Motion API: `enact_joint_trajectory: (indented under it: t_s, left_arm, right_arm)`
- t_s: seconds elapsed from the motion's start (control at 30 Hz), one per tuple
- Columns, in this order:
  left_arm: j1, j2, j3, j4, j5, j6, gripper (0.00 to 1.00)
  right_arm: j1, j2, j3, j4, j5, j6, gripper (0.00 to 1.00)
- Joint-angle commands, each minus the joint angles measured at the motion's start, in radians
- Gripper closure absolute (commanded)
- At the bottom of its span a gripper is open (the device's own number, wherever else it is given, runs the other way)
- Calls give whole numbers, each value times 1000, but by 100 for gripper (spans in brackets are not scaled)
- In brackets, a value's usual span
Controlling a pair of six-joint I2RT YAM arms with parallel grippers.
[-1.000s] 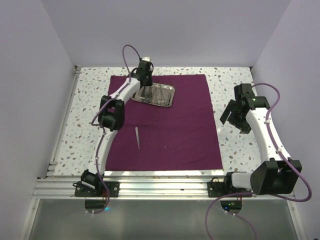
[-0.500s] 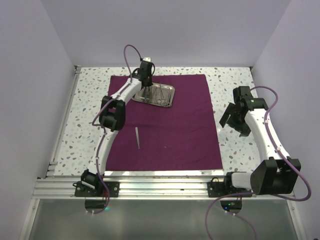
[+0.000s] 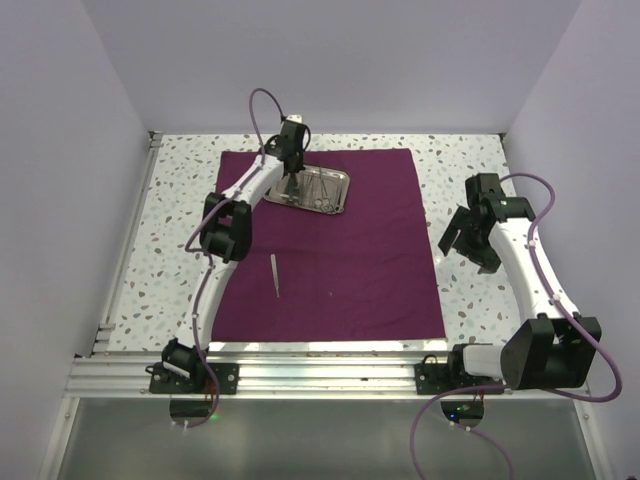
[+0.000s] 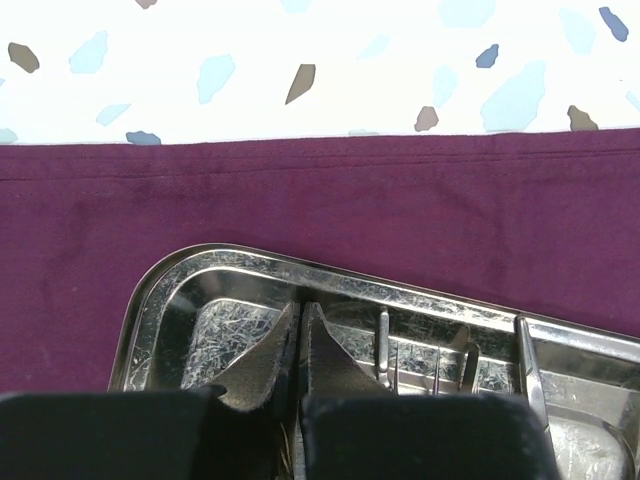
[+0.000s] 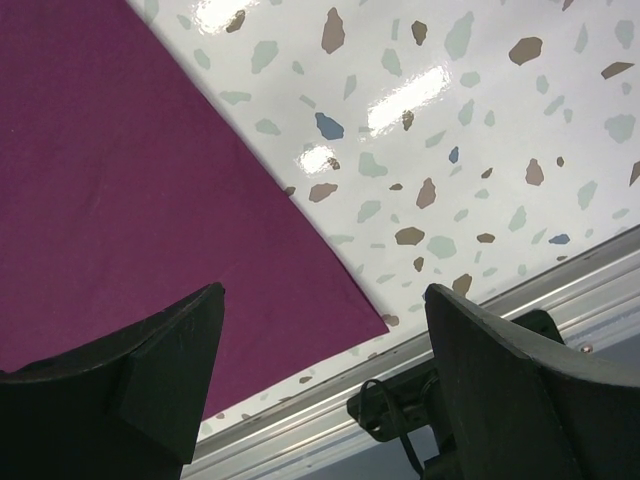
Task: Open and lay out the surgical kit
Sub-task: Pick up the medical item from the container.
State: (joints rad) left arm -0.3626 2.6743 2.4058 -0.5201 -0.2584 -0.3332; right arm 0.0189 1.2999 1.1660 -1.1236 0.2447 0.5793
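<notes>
Risk: left gripper (image 4: 301, 332), fingers pressed together inside tray (image 4: 178, 278) at far side of cloth (image 3: 370, 255), may snag neighbouring instruments (image 4: 383, 345) or shift tray; pinched item unclear. Right gripper (image 5: 322, 300) spread wide off cloth's right edge.

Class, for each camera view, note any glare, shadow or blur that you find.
Right wrist: white glare patches on the table. Left wrist: the tray glints but is sharp; the left gripper is dark, featureless. Top external: even light, with a bright streak along the table's near edge.
</notes>
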Motion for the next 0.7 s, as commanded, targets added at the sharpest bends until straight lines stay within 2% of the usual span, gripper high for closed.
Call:
enact_joint_trajectory:
  t_s: [0.0, 0.23, 0.33, 0.67]
  left_arm:
    - [-4, 114, -45, -273, 19, 26, 100]
    - [-1, 38, -115, -238, 145, 5, 100]
    - [5, -11, -94, -209, 214, 6, 100]
    - [93, -172, -57, -207, 278, -21, 100]
  right_arm:
    - [1, -19, -12, 22, -7, -3, 15]
    - [1, -25, -19, 44, -30, 5, 15]
    - [3, -33, -22, 50, -42, 8, 15]
    - [3, -53, -26, 61, -64, 2, 15]
